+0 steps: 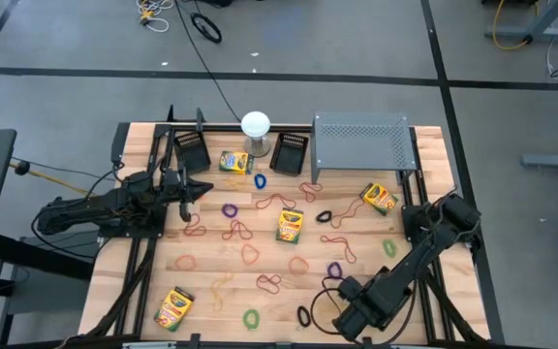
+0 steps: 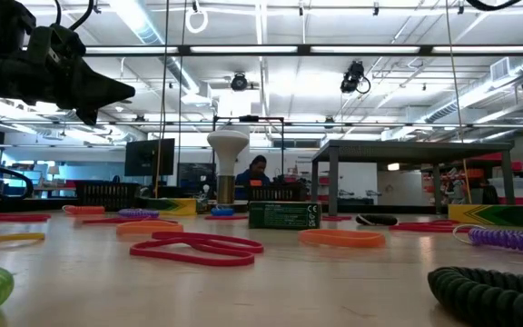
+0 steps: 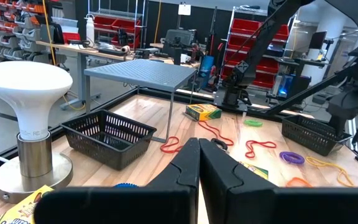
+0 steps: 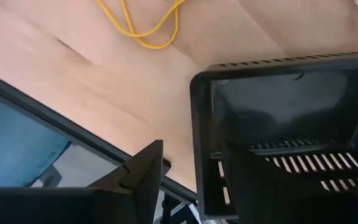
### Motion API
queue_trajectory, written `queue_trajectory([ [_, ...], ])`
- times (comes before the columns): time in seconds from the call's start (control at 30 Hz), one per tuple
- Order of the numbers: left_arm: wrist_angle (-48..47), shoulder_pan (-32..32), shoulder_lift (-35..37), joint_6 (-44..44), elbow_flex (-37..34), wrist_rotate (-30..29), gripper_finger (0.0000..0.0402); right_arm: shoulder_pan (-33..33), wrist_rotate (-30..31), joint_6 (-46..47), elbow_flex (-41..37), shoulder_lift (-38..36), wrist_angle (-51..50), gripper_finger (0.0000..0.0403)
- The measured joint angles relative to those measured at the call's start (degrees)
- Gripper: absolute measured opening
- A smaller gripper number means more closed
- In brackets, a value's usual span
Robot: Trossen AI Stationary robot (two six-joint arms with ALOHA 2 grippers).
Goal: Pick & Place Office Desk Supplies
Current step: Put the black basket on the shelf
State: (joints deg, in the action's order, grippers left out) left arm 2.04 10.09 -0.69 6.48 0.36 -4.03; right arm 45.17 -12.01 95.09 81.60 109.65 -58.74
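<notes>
Reaching along the table's near edge, the right gripper point(image 1: 356, 312) sits over a black mesh bin point(image 4: 291, 137) by the near right corner; its dark fingers point(image 4: 135, 171) stand spread, one outside the bin's rim and the other inside the slotted wall. A yellow rubber-band loop point(image 4: 143, 25) lies on the pale wood just beyond.

Over the left side of the table, the left gripper point(image 1: 190, 189) hangs above the planks with its fingers point(image 3: 185, 168) pressed together, gripping nothing.

Two more mesh bins point(image 1: 193, 152) point(image 1: 290, 150) stand along the far edge, either side of a white globe point(image 1: 256, 124) on a short metal stand. A grey perforated metal riser point(image 1: 360, 138) occupies the far right corner.

Flat yellow-and-green crayon boxes lie scattered: one point(image 1: 234, 161) near the globe, one point(image 1: 290, 225) at mid-table, one point(image 1: 379, 198) beside the riser, one point(image 1: 174, 308) toward the near left corner. Thin rubber-band loops, red point(image 1: 285, 202), purple point(image 1: 230, 209), green point(image 1: 251, 317) and orange point(image 1: 182, 261), are strewn across the striped wooden surface between them.
</notes>
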Motion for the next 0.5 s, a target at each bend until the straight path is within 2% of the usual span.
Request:
queue_trajectory([
  [0.17, 0.0, 0.0, 0.0, 0.0, 0.0, 0.0, 0.0008, 0.0, 0.6, -0.3, 0.0, 0.2, -0.7, 0.0148],
  [0.5, 0.0, 0.0, 0.0, 0.0, 0.0, 0.0, 0.0008, -2.5, 0.0, -6.7, 0.0, 2.6, -1.0, 0.0088],
])
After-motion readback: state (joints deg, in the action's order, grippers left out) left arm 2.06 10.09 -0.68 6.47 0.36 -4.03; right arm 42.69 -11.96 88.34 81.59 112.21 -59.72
